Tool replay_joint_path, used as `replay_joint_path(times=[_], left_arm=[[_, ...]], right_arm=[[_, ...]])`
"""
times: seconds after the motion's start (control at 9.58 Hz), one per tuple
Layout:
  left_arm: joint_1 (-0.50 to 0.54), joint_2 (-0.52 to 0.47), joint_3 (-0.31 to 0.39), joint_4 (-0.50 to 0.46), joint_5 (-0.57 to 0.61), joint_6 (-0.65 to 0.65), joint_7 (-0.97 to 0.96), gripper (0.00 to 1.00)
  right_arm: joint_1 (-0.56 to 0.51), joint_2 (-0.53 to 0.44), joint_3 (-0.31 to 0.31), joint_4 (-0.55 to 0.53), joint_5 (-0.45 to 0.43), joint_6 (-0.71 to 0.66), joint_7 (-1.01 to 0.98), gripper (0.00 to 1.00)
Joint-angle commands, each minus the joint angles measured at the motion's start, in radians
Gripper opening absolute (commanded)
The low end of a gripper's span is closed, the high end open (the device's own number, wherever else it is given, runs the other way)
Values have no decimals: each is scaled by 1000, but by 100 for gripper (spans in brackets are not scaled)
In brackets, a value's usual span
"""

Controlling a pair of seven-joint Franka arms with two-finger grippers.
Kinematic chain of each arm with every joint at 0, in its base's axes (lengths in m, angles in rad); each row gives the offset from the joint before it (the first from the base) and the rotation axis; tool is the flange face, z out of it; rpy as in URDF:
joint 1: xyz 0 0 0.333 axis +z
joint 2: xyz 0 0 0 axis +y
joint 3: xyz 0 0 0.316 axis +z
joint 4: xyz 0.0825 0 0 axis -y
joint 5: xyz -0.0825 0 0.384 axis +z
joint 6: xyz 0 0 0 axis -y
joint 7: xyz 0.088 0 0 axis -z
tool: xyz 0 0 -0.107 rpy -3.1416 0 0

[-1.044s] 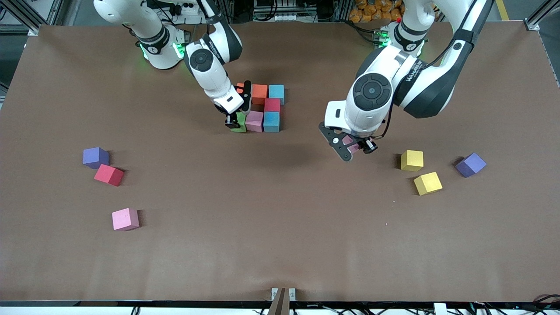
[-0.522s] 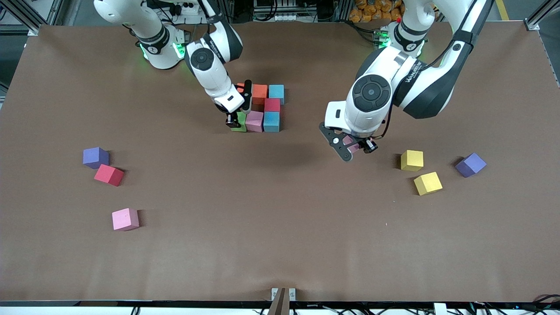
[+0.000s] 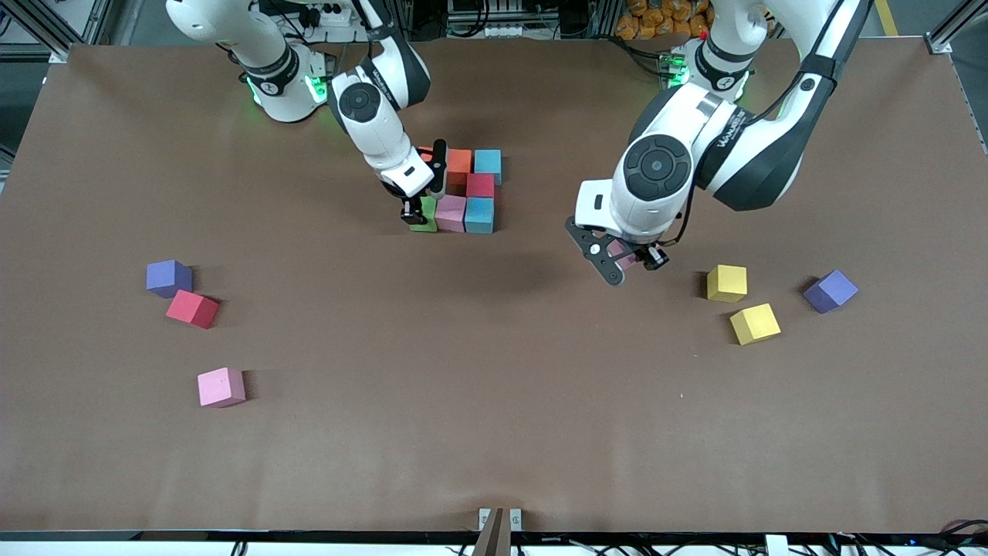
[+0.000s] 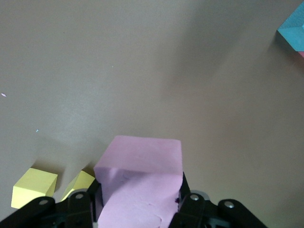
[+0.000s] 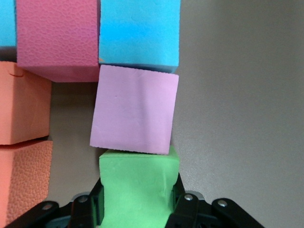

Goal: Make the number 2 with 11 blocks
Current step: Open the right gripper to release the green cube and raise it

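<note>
Brown table (image 3: 494,401) carries loose blocks near both ends and the partial number 2 (image 3: 463,189) toward the edge by the robots' bases. Right gripper (image 3: 421,205) clenches the green block (image 5: 137,190) at that figure's row nearest the camera, touching a pink one. Left gripper (image 3: 627,261) grasps a pink block (image 4: 140,185) over bare table beside the yellow blocks (image 3: 727,283).

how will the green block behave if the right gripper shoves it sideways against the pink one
The green block looks like soft foam, dented between the right gripper's fingers, so it would likely squash a little. It is flat-faced, so it should slide, not roll. Touching the pink block, it would probably push that along.
</note>
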Motion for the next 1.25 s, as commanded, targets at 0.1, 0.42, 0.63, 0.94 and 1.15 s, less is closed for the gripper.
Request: replay_joint_path(times=[0.1, 0.42, 0.63, 0.94, 1.15], left_arm=[[4, 4, -8, 5, 10, -19, -2, 0], [8, 4, -4, -1, 12, -19, -4, 0], [12, 4, -3, -2, 12, -31, -2, 0], [13, -1, -1, -1, 12, -45, -2, 0], [27, 2, 0, -2, 12, -45, -2, 0]], right_arm=[[30, 4, -17, -10, 37, 32, -20, 18], [30, 13, -15, -8, 39, 41, -19, 18], [35, 15, -15, -7, 60, 41, -19, 18], [36, 17, -14, -5, 63, 43, -19, 18], [40, 17, -12, -5, 74, 43, -19, 18]])
